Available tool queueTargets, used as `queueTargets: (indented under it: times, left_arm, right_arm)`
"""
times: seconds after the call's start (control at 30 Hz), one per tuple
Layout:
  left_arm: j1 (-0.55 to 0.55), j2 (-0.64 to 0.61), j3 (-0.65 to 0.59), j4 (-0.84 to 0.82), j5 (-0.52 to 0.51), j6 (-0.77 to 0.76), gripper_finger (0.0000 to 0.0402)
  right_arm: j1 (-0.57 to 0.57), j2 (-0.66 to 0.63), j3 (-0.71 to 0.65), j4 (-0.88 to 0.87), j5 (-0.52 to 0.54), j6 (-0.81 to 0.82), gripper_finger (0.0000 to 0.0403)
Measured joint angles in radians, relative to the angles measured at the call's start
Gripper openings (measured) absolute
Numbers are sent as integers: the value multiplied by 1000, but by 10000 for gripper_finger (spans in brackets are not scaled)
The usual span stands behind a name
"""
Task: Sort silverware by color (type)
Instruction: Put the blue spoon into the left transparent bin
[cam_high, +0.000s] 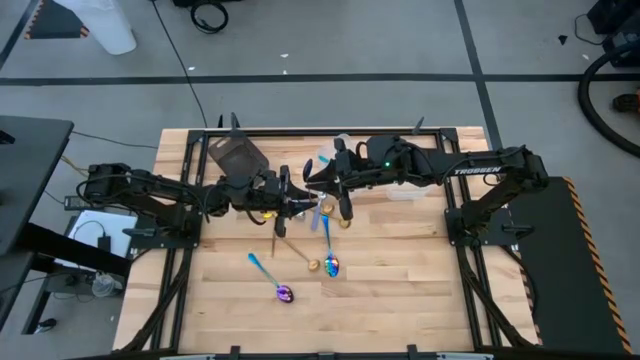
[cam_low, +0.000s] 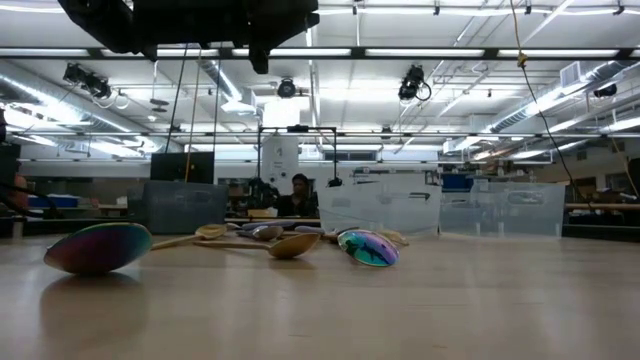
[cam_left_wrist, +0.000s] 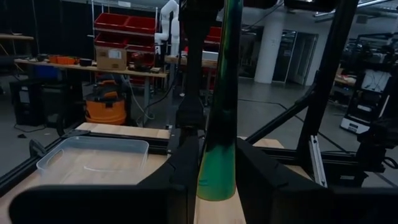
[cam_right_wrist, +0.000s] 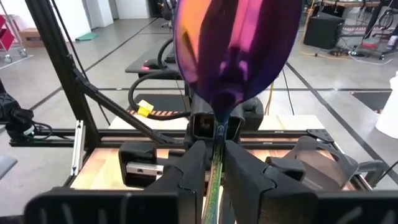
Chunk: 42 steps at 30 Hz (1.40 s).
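Note:
An iridescent spoon stands upright in the air between my two grippers over the middle of the table. Its purple bowl (cam_right_wrist: 235, 50) is on top and its teal handle (cam_left_wrist: 222, 93) points down. My left gripper (cam_left_wrist: 216, 165) (cam_high: 296, 197) is shut on the handle. My right gripper (cam_right_wrist: 216, 158) (cam_high: 318, 185) faces it from the right. It stands narrowly open, with a finger on either side of the thin neck below the bowl. Other silverware lies flat on the table: an iridescent spoon (cam_high: 285, 293), another iridescent one (cam_high: 330, 264) and several gold ones (cam_high: 312, 264). My left gripper pinches the teal handle near its lower free end (cam_left_wrist: 215, 183) between its two fingers. The fingers come level from the table's left and lie across the handle. The spoon stands upright in the hold, bowl up, clear of the table.
A dark tub (cam_high: 236, 154) stands at the far left of the table, and clear tubs (cam_high: 336, 148) stand at the far middle and right. More spoons lie under the grippers (cam_low: 262, 232). Bare wood stretches along the near edge.

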Motion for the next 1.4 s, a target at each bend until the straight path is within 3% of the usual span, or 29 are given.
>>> queueTargets:
  times: [0.2, 0.6, 0.8, 1.1, 1.4]
  left_arm:
    - [0, 0, 0, -1, 0, 0, 89]
    - [0, 0, 0, -8, -1, 0, 89]
    - [0, 0, 0, -8, -1, 0, 89]
    - [2, 0, 0, -8, -1, 1, 89]
    - [18, 0, 0, -9, -1, -32, 89]
  right_arm:
    - [0, 0, 0, -19, 1, 15, 87]
    - [1, -20, 0, -71, 49, 10, 165]
    - [3, -69, 0, -106, 65, 8, 180]
    - [95, -106, 0, -265, 375, -126, 179]
    - [230, -11, 0, -314, 722, -396, 176]
